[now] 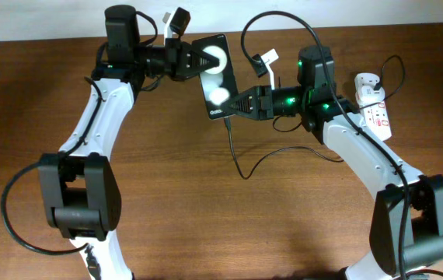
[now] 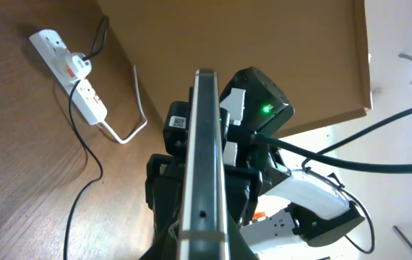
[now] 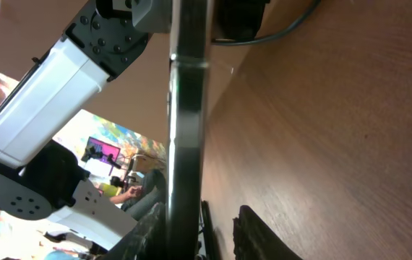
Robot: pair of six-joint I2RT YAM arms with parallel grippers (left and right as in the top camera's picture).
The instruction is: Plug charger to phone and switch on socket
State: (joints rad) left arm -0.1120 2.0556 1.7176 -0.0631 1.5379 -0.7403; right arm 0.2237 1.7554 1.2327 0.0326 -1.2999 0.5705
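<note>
Small black glossy smartphone (image 1: 220, 78) held off the brown wooden table (image 1: 167, 202), left gripper (image 1: 200, 60) clamped on its upper end to steady it, probably for plugging. Thin black charger cable (image 1: 242, 176) hangs from the phone's lower edge, where the right gripper (image 1: 237, 103) sits; that gripper is partly open, but can't tell whether the tip is seated. White power strip with red markings (image 1: 377, 117) lies well apart to the right; no containers in view.

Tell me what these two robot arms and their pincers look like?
Both arms match. The left arm and right arm have white curved shells between chunky black joints, with black cables looping alongside. The left gripper and right gripper are black, tapering two-finger pincers. Green indicator lights glow near the right arm's wrist.
</note>
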